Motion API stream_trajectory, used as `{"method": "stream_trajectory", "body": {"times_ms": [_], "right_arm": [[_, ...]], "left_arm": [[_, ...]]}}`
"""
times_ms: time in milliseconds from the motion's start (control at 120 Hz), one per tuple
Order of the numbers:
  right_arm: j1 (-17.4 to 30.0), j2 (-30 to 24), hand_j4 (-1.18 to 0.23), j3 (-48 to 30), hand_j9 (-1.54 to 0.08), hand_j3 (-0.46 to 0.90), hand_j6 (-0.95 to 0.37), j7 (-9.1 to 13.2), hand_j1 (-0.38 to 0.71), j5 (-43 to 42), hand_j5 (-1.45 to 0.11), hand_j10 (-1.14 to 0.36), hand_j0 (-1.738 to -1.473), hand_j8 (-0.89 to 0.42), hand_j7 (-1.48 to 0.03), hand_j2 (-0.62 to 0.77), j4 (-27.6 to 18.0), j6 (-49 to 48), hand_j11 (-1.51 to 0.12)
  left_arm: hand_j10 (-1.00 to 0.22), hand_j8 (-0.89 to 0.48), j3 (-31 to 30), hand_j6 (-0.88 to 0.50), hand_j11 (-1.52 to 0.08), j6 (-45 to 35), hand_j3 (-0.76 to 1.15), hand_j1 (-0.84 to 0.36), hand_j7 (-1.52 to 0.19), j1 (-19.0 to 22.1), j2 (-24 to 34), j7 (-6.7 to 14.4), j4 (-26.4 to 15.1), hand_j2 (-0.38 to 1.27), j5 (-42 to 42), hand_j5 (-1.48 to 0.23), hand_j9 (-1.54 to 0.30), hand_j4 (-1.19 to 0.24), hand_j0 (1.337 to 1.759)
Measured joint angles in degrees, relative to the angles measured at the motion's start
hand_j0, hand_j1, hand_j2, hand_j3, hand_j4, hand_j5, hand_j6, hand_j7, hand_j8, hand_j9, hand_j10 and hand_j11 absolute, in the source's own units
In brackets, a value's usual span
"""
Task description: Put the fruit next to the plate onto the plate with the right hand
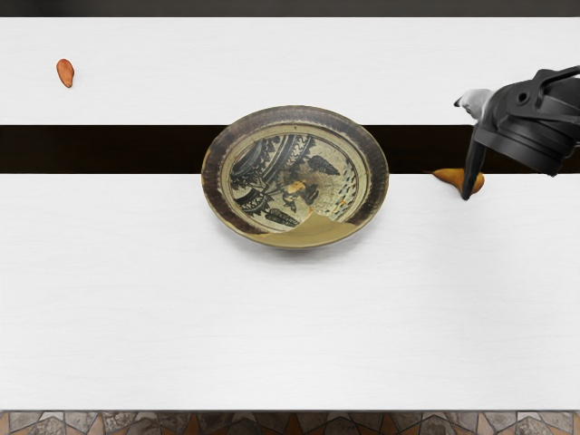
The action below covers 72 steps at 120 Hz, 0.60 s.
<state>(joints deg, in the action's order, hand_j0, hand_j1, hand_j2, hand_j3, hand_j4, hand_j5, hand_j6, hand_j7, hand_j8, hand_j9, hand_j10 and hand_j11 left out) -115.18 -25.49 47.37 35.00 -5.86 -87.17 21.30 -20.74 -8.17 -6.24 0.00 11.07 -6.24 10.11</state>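
right hand at fruit just right of plate, open or clamped cannot tell; fruit looks small, light, smooth, likely slippery, grab across fat middle

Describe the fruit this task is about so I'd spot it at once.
Start at the big patterned plate in the middle of the white table. Right of its rim lies a small orange fruit, partly hidden by the right hand. The other orange fruit sits far away at top left.
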Motion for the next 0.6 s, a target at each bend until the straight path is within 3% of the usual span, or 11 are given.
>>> {"method": "stream_trajectory", "body": {"times_ms": [200, 383, 600], "right_arm": [[-0.3, 2.4, -0.05, 4.3, -0.06, 0.00, -0.05, 0.0, -0.29, 0.0, -0.06, -0.05, -1.658, -0.05, -0.06, -0.01, -4.9, 7.4, -0.06], [1.1, 5.4, -0.11, 5.4, -0.14, 0.00, -0.11, 0.0, -0.22, 0.5, -0.14, -0.11, -1.658, -0.11, -0.14, -0.02, -5.3, 12.5, -0.14], [1.5, 10.8, -0.06, 5.4, -0.08, 0.00, -0.06, 0.0, -0.28, 3.8, -0.08, -0.06, -1.658, -0.06, -0.08, -0.01, -4.5, 13.6, -0.08]], "left_arm": [[0.00, 0.00, 0.0, 0.00, 0.00, 0.0, 0.00, 0.35, 0.00, 0.0, 0.0, 0.0, 0.0, 0.00, 0.0, 0.00, 0.00, 0.00, 1.658], [0.00, 0.00, 0.0, 0.00, 0.00, 0.0, 0.00, 0.35, 0.00, 0.0, 0.0, 0.0, 0.0, 0.00, 0.0, 0.00, 0.00, 0.00, 1.658], [0.00, 0.00, 0.0, 0.00, 0.00, 0.0, 0.00, 0.35, 0.00, 0.0, 0.0, 0.0, 0.0, 0.00, 0.0, 0.00, 0.00, 0.00, 1.658]]}}
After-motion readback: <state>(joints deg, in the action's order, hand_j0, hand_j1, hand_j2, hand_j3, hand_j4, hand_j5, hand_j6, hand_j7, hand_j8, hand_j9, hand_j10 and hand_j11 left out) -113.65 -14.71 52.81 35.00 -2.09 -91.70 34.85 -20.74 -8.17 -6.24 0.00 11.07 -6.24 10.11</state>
